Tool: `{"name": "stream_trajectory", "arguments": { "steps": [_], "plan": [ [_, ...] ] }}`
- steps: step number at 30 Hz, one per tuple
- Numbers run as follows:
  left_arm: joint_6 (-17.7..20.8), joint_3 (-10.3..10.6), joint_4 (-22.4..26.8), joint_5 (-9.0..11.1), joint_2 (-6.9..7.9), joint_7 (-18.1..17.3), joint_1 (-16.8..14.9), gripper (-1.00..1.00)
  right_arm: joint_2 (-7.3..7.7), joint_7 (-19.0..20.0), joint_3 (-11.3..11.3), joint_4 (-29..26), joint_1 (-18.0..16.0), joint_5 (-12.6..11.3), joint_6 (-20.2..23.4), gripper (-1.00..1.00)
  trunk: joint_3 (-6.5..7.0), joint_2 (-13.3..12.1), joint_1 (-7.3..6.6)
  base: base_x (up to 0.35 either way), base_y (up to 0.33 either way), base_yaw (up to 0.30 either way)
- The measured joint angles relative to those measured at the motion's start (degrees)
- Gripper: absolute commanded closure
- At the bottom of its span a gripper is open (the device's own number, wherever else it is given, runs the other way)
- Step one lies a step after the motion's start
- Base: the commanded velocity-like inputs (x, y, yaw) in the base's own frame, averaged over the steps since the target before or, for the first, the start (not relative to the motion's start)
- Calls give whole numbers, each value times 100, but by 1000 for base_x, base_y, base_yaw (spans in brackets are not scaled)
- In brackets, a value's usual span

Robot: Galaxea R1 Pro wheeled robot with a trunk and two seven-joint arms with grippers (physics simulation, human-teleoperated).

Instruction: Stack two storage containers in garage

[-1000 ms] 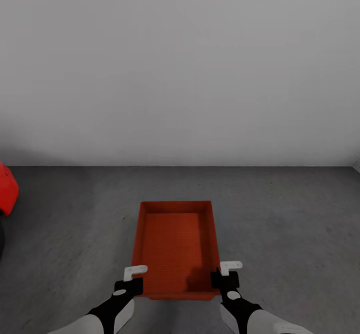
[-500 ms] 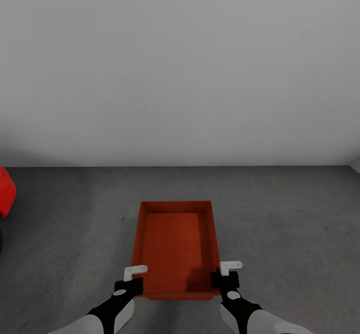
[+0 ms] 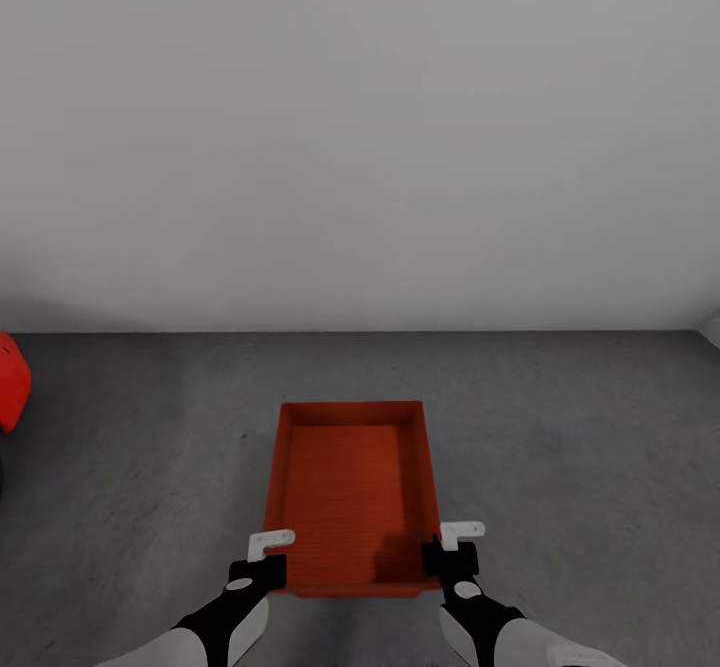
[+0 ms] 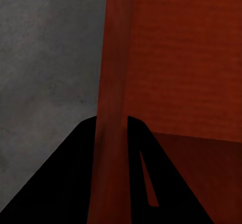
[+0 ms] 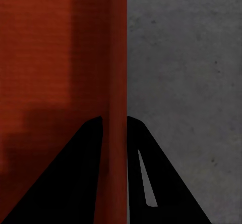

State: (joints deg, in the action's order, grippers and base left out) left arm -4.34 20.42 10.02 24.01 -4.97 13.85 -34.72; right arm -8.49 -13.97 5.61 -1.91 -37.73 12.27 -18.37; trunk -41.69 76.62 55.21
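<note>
One red-orange storage container lies open-topped in front of me over the dark grey concrete floor of the garage. My left gripper is shut on its left wall near the near corner, and my right gripper is shut on its right wall. In the left wrist view the black fingers straddle the container's wall. The right wrist view has the same clamp, its fingers on either side of the wall. Whether the container touches the floor I cannot tell.
A plain white wall rises some way behind the container. The rounded edge of the red car shows at the far left. Bare concrete stretches to both sides of the container.
The view has shifted a little, so the red car sits slightly further toward the left edge. The container and both grippers keep the same places in the picture.
</note>
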Motion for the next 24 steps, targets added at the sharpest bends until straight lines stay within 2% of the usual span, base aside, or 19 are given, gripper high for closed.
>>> {"name": "stream_trajectory", "arguments": {
  "steps": [24],
  "plan": [
    [0,9,-6,18,1,-4,-4,100,-1,0,13,-6,-1,18,11,100,0,0,0,0,0,0]
  ]
}}
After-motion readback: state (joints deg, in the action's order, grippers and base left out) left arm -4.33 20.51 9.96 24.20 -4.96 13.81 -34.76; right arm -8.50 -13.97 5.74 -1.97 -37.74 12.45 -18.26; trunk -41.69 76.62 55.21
